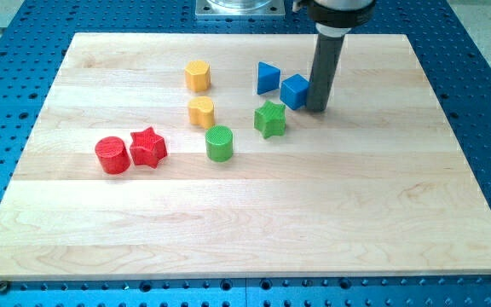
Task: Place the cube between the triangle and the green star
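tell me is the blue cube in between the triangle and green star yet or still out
Partly in, not yet centred: the blue cube sits right of the blue triangle, above-right of the green star. My tip is against its right side.

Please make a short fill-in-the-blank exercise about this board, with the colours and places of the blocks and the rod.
1. My tip stands just to the view's right of the blue ____.
2. The blue triangle lies to the view's ____ of the blue cube.
3. The red cylinder sits beside the red ____.
4. The green star lies to the view's right of the ____ cylinder.

Missing words: cube; left; star; green
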